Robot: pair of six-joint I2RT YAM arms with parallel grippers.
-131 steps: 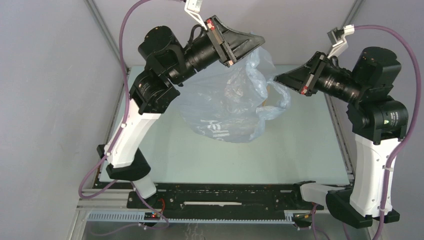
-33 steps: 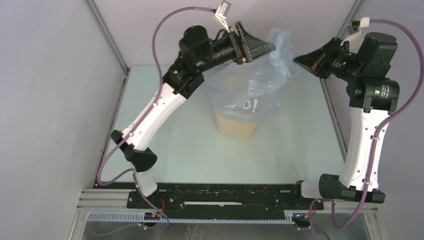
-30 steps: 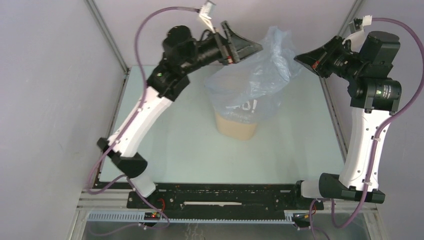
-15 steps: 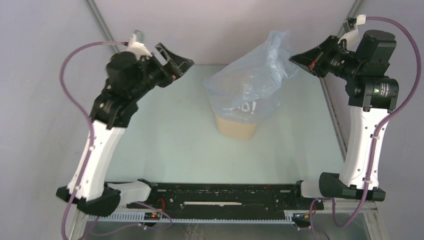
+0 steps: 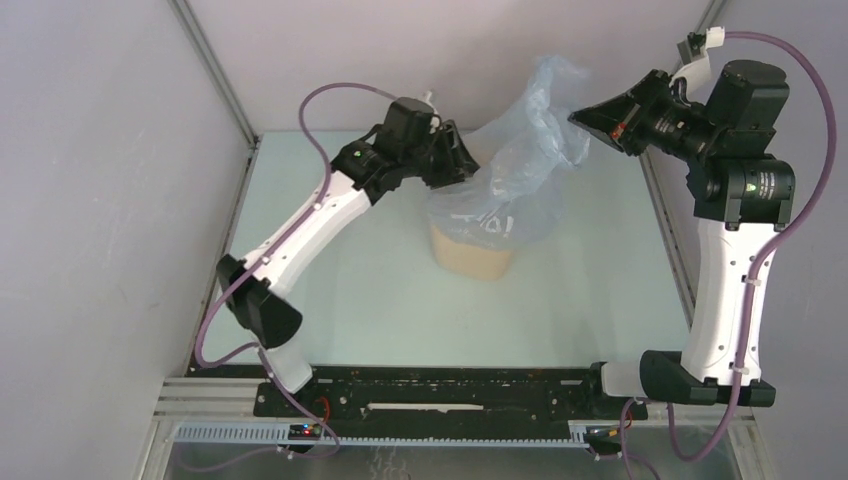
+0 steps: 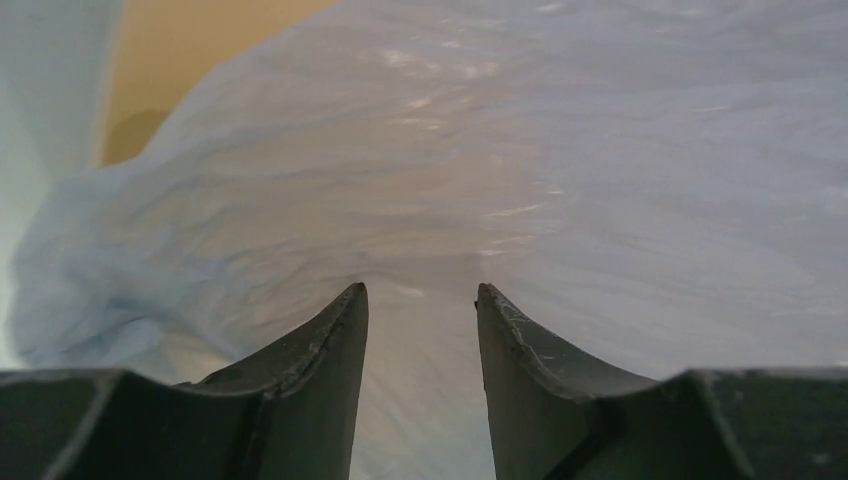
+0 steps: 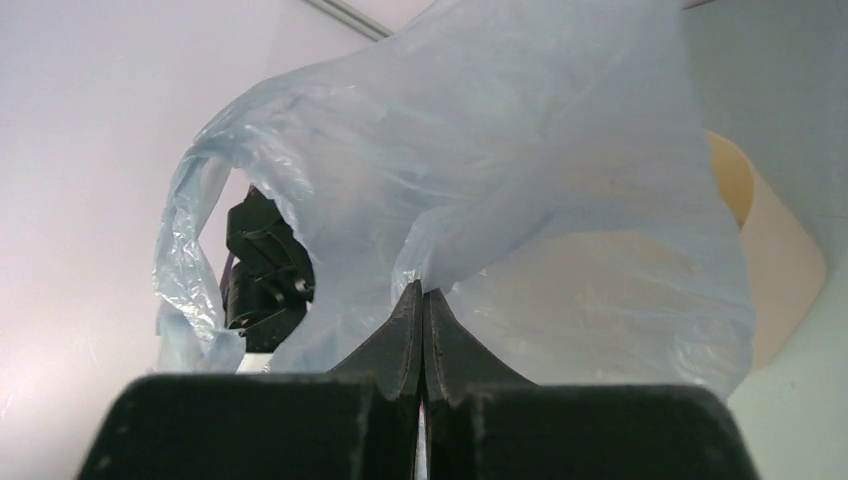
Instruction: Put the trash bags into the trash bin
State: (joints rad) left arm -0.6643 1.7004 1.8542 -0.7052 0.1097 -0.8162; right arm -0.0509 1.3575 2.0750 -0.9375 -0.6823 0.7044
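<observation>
Left gripper (image 6: 420, 292), jaws part-spread, had returned to the bag (image 5: 520, 165) draped over the bin (image 5: 475, 262), likely to stuff it in; right gripper (image 7: 421, 290) pinched its top.

Thin, crinkly, translucent plastic trash bag (image 5: 530, 150), slight sheen; smooth matt beige plastic trash bin (image 5: 475, 262); smooth pale bench (image 5: 380, 300).

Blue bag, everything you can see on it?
Thin, crinkly, translucent pale-blue plastic bag with white lettering, draped over the beige bin, hiding its upper part. One bunched end rises toward the far right, pinched in the shut right gripper. The left gripper, jaws apart, is up against its left side.
</observation>
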